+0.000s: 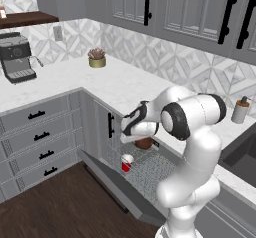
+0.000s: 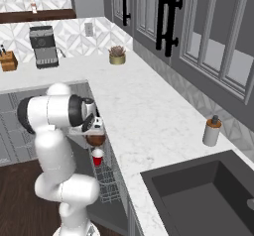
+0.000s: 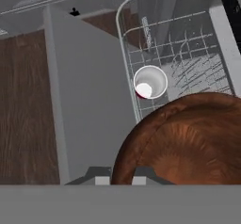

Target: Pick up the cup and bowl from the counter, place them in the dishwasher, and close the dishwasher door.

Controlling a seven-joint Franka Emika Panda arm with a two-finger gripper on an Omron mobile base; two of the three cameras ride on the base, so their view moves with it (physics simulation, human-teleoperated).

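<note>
Over the open dishwasher's rack (image 1: 150,174), the gripper (image 3: 118,178) is pinched nearly closed on the bowl's (image 3: 183,143) rim, the bowl hanging just below it. The cup (image 3: 150,83) stands upright in the rack, beside and beneath the bowl; free rack lies under the bowl.

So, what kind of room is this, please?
A home kitchen, rendered rather than real: a marble-look counter over grey cabinets, a dark sink, a coffee machine, and an open dishwasher with a wire rack.
</note>
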